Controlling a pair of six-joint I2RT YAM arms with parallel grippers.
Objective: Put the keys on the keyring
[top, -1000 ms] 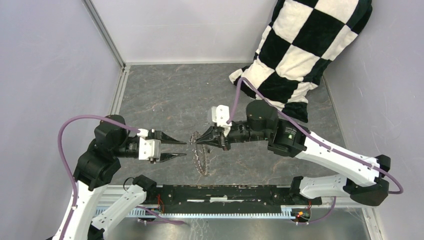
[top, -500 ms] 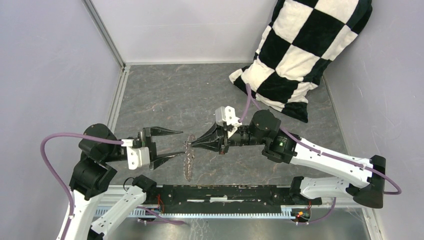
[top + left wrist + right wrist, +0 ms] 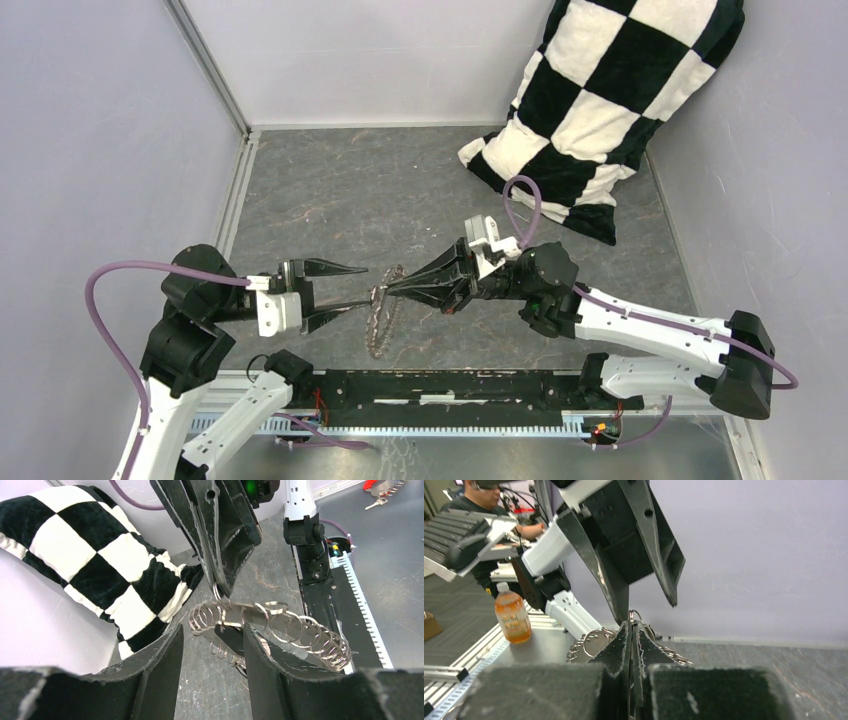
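Observation:
The keyring [image 3: 379, 318] is a large metal ring strung with many small wire loops, seen nearly edge-on near the table's front. My right gripper [image 3: 390, 291] is shut on one loop at its top; the pinch [image 3: 631, 626] shows clearly in the right wrist view. Facing it from the left, my left gripper [image 3: 352, 288] is open, its fingertips [image 3: 252, 632] at the keyring's near edge. In the left wrist view the right fingers [image 3: 220, 555] come down from above onto the ring. A key shows at the top right of the left wrist view.
A black-and-white checkered pillow [image 3: 610, 90] leans in the back right corner. The black rail [image 3: 450, 385] with both arm bases runs along the near edge. An orange bottle [image 3: 512, 615] stands outside the cell. Grey walls enclose the table [image 3: 330, 190].
The left arm rose a little and opened wider, then narrowed slightly. The right gripper lifted the keyring a little, and its wrist has swung to the right.

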